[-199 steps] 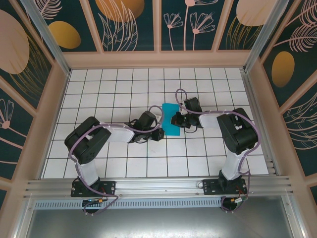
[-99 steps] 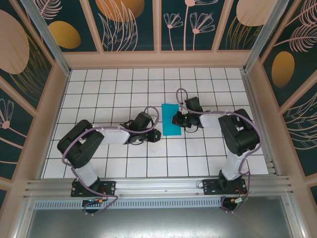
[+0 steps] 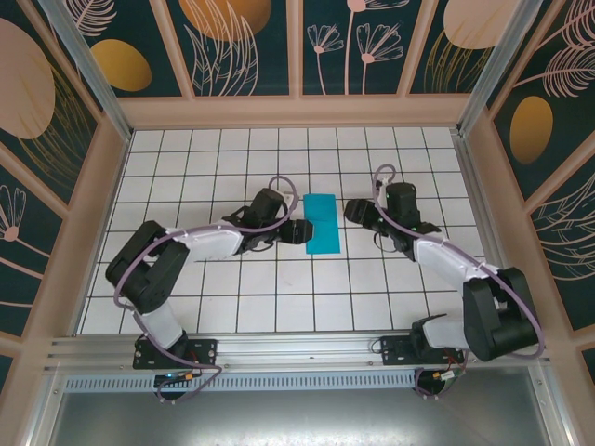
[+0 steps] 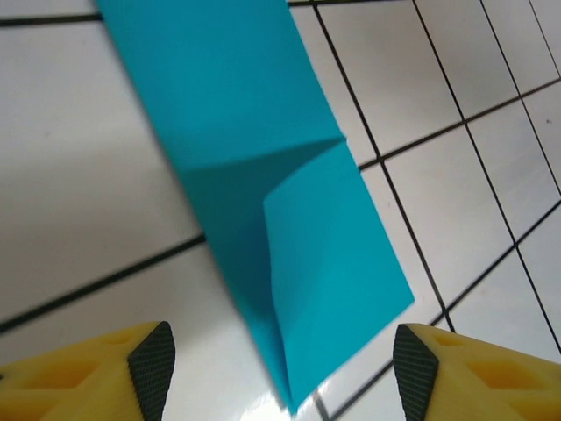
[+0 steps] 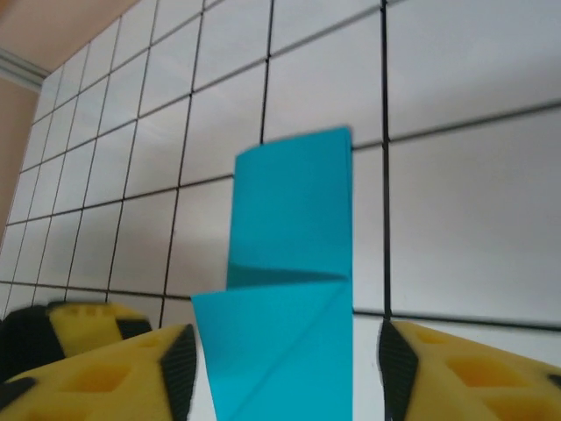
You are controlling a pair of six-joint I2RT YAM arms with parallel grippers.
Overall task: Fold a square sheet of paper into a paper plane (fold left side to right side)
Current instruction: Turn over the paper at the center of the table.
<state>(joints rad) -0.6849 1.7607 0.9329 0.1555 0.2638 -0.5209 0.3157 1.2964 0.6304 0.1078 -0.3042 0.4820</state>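
The white tiled surface (image 3: 186,279) is carrying the square sheet of paper (image 3: 323,223), which is lying flat as a narrow folded rectangle between the two hands. The left hand (image 3: 296,232) is hovering released just beside its left edge, and the right hand (image 3: 356,212) is hanging released near its right edge.

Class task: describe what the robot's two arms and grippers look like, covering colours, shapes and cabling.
The left arm and right arm share one build: white link covers between bulky black joint housings, with a thin lilac cable looping along each. The left gripper and right gripper look black from above. Their fingers are yellow with cut-out hollows and carry black ribbed pads on the inner faces.
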